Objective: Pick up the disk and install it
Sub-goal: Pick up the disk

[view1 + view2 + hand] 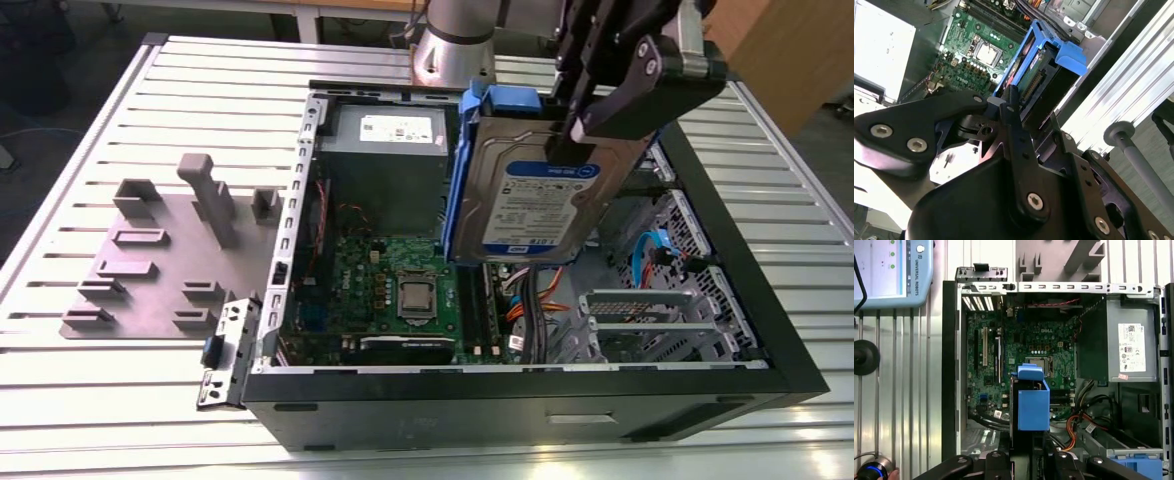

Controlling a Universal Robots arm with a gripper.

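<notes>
- Black gripper (1021, 107) linkage sits closest in both wrist views, and it pinches the upper end of the disk (534, 200).
- One open computer case (534, 405) lies on its side on the slatted table (160, 400), with its motherboard (387, 285) exposed.
- One grey power-supply box (387, 140) sits inside the case.
- One blue-railed disk hangs directly below the gripper with its long axis near upright. It is held over the case interior, just beside the power-supply box, toward the exterior view's right.
</notes>
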